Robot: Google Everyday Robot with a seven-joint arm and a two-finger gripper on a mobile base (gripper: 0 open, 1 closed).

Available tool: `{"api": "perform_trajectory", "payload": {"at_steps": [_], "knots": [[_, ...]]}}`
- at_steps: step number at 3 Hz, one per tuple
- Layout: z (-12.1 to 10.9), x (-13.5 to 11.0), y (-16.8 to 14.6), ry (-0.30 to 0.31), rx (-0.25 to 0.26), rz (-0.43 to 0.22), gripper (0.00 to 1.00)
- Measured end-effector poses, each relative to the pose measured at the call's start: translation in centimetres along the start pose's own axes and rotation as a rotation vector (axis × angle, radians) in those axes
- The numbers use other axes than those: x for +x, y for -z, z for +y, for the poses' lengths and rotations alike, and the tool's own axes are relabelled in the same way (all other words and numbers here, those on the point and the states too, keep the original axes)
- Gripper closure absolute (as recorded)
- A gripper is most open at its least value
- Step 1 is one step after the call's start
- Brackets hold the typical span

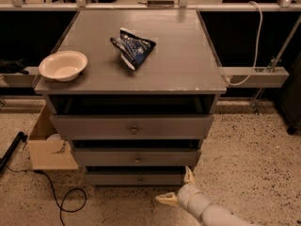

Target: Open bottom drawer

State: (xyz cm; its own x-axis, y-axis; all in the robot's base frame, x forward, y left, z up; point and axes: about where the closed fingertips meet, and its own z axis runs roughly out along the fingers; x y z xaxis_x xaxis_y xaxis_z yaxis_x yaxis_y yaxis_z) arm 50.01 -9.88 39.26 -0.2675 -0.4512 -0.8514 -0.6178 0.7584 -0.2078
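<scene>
You're on the approach: the gripper (pixel 177 187) hovers just right of the bottom drawer (pixel 115 178), fingers spread wide and empty. The drawer sits shut at the cabinet's foot. Next, you need to close the fingers around its knob (pixel 139 179).

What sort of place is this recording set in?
Probably a lab or workshop test area: a grey drawer cabinet on speckled floor, a cardboard box and loose cable beside it. The gripper sits open, low by the bottom drawer.

jaws spread just front-rt of bottom drawer (pixel 136 178); bowl (pixel 63 65) left & bag (pixel 133 51) ctr on cabinet (pixel 188 65).
</scene>
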Motion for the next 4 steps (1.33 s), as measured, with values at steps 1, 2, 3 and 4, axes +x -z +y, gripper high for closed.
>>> {"api": "perform_trajectory", "payload": {"at_steps": [1,2,3,4], "knots": [[0.6,1.5,-1.1,0.158,-0.008,0.017,0.00],[-1.1,5.8,-1.0,0.299,0.024,0.091,0.00],[-3.9,9.1,1.2,0.367,0.109,0.162,0.00],[-4.3,9.3,1.3,0.369,0.120,0.161,0.00]]}}
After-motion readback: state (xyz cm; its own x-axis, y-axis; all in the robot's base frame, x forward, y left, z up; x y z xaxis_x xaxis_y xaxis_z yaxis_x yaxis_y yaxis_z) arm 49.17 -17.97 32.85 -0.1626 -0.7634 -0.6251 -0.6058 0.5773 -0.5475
